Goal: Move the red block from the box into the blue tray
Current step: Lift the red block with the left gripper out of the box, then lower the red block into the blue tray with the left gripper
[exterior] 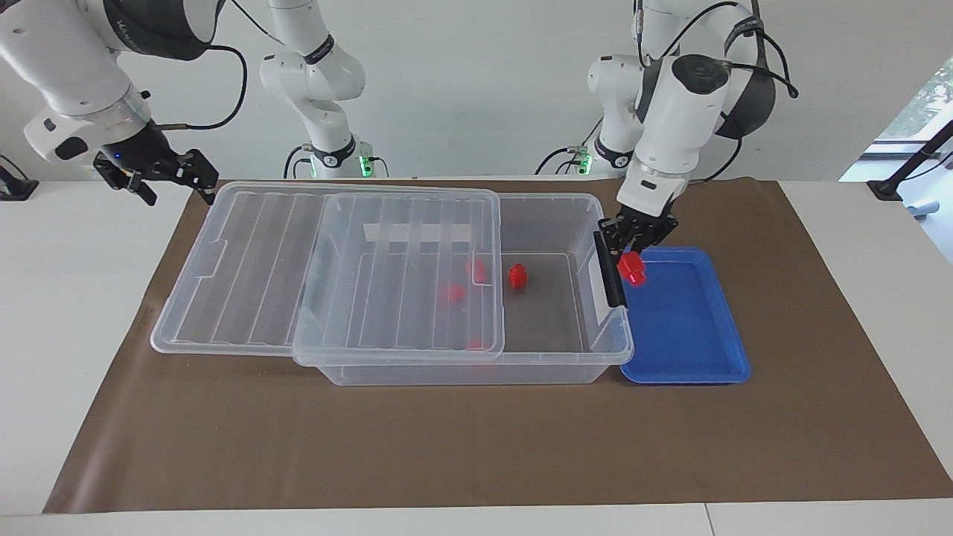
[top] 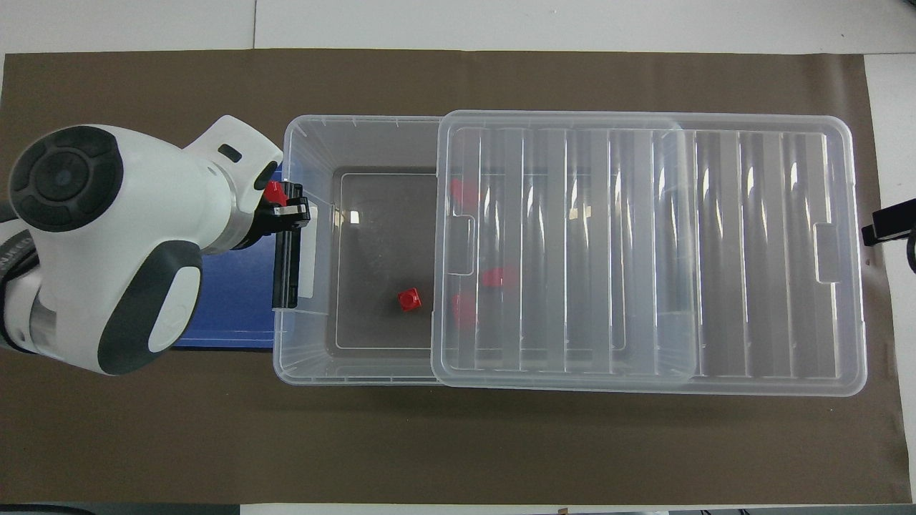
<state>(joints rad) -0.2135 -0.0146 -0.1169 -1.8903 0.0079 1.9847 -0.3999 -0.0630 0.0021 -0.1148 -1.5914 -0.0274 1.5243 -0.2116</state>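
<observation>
My left gripper (exterior: 633, 253) is shut on a red block (exterior: 633, 269) and holds it high at the blue tray's edge, toward the tray's corner farther from the robots, beside the box's black latch (exterior: 610, 274). The overhead view shows this gripper (top: 280, 204), the block (top: 273, 192) and part of the tray (top: 229, 300) under the arm. The clear box (exterior: 599, 350) has its lid (exterior: 327, 268) slid toward the right arm's end. One red block (exterior: 517, 276) lies on the uncovered floor of the box. Others show blurred under the lid (top: 494, 277). My right gripper (exterior: 179, 195) waits open by the lid's end.
A brown mat (exterior: 461, 447) covers the table under the box and the tray. The lid (top: 644, 243) overhangs the box toward the right arm's end. The white table (exterior: 74, 298) shows past the mat's ends.
</observation>
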